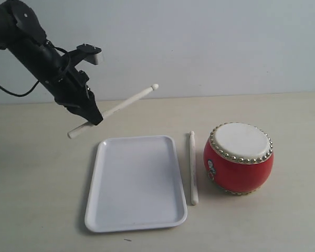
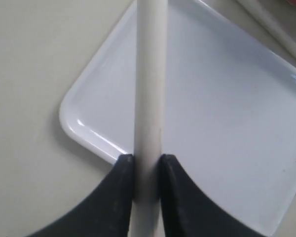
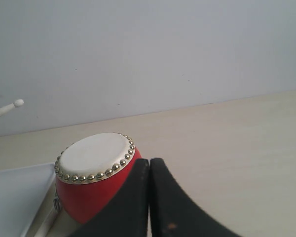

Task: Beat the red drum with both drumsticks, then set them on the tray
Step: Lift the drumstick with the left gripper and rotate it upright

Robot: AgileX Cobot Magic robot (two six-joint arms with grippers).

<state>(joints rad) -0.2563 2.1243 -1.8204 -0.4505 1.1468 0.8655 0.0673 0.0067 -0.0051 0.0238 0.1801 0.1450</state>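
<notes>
My left gripper (image 1: 93,116) is shut on one pale drumstick (image 1: 115,110) and holds it in the air above the table, behind the white tray's (image 1: 94,181) far left corner; its bead tip points up and right. In the left wrist view the black fingers (image 2: 119,197) clamp that drumstick (image 2: 150,84) over the tray (image 2: 89,126). The other drumstick (image 1: 192,168) lies flat on the table between the tray and the red drum (image 1: 239,170). My right gripper (image 3: 149,165) is shut on nothing, held up well away from the drum (image 3: 91,192). The right arm is out of the exterior view.
The pale tabletop (image 1: 37,199) runs back to a plain grey wall (image 1: 210,42). The left arm (image 1: 37,52) slants in from the upper left with a cable trailing behind it.
</notes>
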